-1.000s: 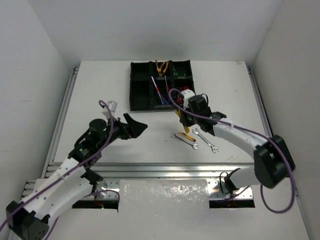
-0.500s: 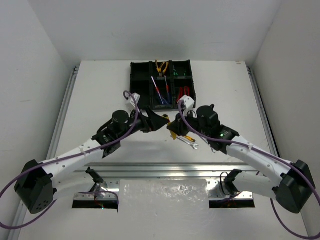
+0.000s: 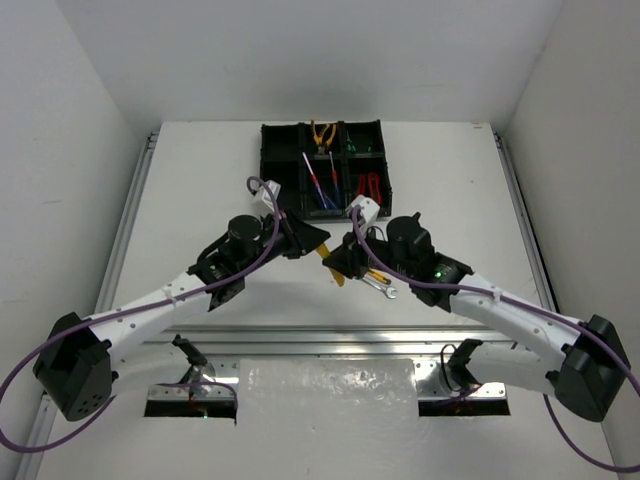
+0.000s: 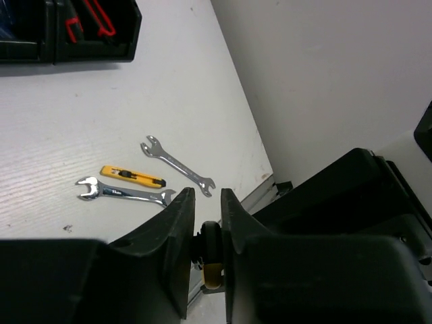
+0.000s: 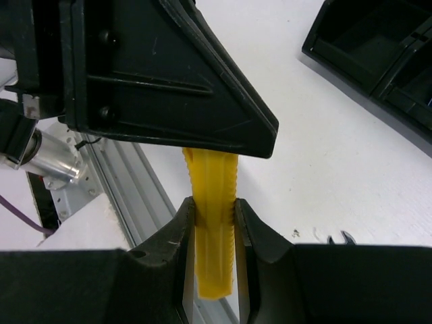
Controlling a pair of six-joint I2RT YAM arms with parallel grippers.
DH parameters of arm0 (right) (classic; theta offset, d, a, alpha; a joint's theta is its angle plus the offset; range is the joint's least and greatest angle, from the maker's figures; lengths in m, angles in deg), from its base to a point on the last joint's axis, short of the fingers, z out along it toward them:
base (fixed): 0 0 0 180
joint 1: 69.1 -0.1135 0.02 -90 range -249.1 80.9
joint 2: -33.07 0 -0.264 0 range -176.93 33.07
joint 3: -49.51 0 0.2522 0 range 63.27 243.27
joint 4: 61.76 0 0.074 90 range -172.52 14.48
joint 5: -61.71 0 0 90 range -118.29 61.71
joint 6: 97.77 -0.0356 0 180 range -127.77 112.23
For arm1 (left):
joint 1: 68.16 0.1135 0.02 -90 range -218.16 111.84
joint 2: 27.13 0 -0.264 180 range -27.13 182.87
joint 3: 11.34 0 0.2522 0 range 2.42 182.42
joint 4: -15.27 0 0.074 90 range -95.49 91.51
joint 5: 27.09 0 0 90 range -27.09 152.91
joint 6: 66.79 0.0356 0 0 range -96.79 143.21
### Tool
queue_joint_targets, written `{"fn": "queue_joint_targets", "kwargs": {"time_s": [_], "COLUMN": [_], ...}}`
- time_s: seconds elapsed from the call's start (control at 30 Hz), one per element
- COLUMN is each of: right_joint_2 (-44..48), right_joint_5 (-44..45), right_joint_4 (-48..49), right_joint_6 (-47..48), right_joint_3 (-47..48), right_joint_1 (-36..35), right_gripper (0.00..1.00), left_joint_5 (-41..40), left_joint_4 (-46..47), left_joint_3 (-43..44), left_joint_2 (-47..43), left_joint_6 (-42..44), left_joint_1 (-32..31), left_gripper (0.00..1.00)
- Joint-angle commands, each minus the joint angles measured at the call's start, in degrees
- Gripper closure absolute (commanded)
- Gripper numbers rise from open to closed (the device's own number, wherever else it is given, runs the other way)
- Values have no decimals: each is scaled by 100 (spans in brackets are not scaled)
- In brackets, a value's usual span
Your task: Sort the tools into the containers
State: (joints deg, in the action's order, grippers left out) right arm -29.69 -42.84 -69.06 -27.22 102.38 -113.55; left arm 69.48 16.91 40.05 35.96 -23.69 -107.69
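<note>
A yellow ribbed utility knife (image 5: 214,185) hangs above the table between both arms. My right gripper (image 5: 214,204) is shut on its yellow body. My left gripper (image 4: 208,196) is shut on its other end, a black wheel with a yellow tip (image 4: 212,247). In the top view the left gripper (image 3: 318,243) and right gripper (image 3: 336,262) meet in front of the black tray (image 3: 270,170). The tray holds orange-handled pliers (image 3: 322,133), screwdrivers (image 3: 320,185) and red-handled cutters (image 3: 368,187).
On the table lie two silver wrenches (image 4: 179,165) (image 4: 125,194) and a small yellow knife (image 4: 131,177) between them. The aluminium rail (image 3: 330,340) runs along the near table edge. White walls stand close on both sides.
My left arm swung in from the left and its jaws closed on the knife's end. My right arm carried the knife left, off the wrenches, toward it.
</note>
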Motion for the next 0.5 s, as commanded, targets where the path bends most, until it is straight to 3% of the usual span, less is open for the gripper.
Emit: {"fn": "queue_joint_targets", "kwargs": {"time_s": [0.0, 0.03, 0.17, 0.2, 0.27, 0.3, 0.33, 0.37, 0.47], "right_joint_2": [-87, -139, -175, -149, -70, -35, 35, 88, 368], "right_joint_5": [153, 258, 373, 382, 514, 575, 697, 794, 1757], "right_joint_4": [523, 532, 681, 786, 831, 822, 804, 752, 252], "right_joint_6": [-183, -218, -262, -279, -297, -306, -315, -297, -280], "right_joint_3": [228, 263, 202, 167, 44, 9, -44, -53, -44], "right_joint_1": [-38, -38, -29, -38, -38, -38, -38, -29, -29], "right_gripper": [100, 100, 96, 82, 61, 30, 9, 1, 1], "left_joint_5": [196, 204, -14, -102, -373, -497, -586, -900, -1516], "left_joint_4": [271, 271, 149, 78, -280, -422, -685, -844, -1530], "left_joint_3": [210, 210, 245, 323, 569, 683, 789, 1016, 1596], "left_joint_2": [37, 28, 10, 10, 45, 63, 98, 159, 422], "left_joint_6": [-13, -30, 5, 40, 101, 189, 242, 320, 453], "left_joint_1": [-81, -90, -99, -99, -99, -99, -90, -90, 23], "left_gripper": [94, 100, 100, 100, 100, 100, 100, 100, 100]}}
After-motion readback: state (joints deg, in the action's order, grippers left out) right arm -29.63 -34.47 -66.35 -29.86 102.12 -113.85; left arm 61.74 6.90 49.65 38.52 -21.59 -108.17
